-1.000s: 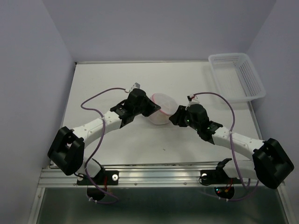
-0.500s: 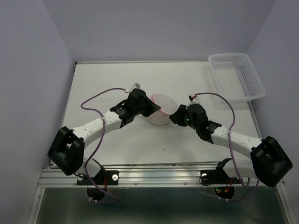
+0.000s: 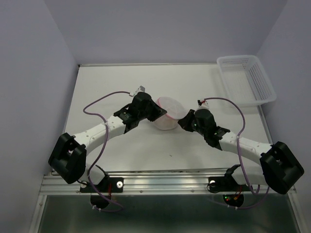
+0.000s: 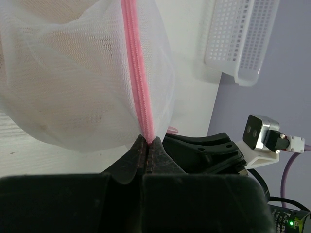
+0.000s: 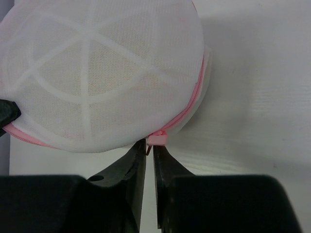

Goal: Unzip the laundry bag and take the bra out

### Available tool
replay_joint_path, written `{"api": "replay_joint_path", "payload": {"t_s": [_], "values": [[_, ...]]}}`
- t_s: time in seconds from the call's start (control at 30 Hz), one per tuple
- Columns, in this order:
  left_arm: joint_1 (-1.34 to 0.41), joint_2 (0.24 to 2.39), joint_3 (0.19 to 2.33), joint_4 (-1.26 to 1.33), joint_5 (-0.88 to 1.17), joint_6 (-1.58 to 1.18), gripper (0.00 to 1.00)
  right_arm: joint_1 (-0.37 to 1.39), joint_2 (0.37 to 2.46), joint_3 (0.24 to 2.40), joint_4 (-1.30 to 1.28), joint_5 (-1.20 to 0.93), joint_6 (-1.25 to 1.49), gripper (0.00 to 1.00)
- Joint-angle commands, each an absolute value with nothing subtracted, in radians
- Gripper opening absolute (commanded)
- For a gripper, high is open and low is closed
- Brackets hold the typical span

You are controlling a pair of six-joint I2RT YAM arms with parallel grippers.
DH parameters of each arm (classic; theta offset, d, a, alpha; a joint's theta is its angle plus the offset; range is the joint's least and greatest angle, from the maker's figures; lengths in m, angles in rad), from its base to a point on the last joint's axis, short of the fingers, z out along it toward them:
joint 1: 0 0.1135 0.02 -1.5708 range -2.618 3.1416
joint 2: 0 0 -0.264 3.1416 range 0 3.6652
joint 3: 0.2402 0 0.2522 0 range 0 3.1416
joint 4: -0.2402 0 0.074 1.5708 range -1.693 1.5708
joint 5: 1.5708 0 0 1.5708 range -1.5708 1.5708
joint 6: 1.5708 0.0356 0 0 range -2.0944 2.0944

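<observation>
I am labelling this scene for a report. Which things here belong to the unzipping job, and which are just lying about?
Job: laundry bag; its pink zipper; bra, tan through the mesh; left fingers, shut on the zipper edge; right fingers, at the zipper pull.
Lying about: white basket, far right corner of the table.

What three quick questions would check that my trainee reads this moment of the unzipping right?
1. True or false: the left gripper is clamped on the pink zipper rim of the round white mesh laundry bag.
2. Where is the tan fabric bra? A) inside the bag B) in the white lattice plastic basket C) loose on the table
3. Fill in: the pink zipper pull sits at the tips of the ___ gripper.
Key: 1 true; 2 A; 3 right gripper.
</observation>
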State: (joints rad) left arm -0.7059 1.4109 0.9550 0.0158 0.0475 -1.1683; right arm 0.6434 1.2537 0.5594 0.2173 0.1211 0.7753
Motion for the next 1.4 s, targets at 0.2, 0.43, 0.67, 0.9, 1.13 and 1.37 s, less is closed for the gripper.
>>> {"api": "replay_joint_path", "payload": {"t_s": [0.2,0.43,0.67,0.9,1.13,1.37], "values": [[-0.677,1.348,0.94,0.009,0.029,-1.149,0.0,0.653,1.215,0.558,0.198,0.14,0.755,0.01],[-0.589,1.331,0.93,0.014,0.121,-1.045,0.0,0.653,1.23,0.575,0.098,0.169,0.652,0.01],[-0.503,1.457,1.015,0.002,0.323,-0.786,0.0,0.62,1.272,0.614,0.069,0.14,0.526,0.01],[-0.413,1.568,1.094,-0.04,0.541,-0.551,0.0,0.571,1.292,0.64,0.038,0.063,0.329,0.01],[-0.36,1.634,1.248,-0.129,0.538,-0.398,0.0,0.561,1.281,0.673,-0.054,-0.024,0.143,0.01],[-0.37,1.733,1.35,-0.138,0.584,-0.44,0.74,0.571,1.302,0.693,0.063,-0.253,0.273,0.01]]}}
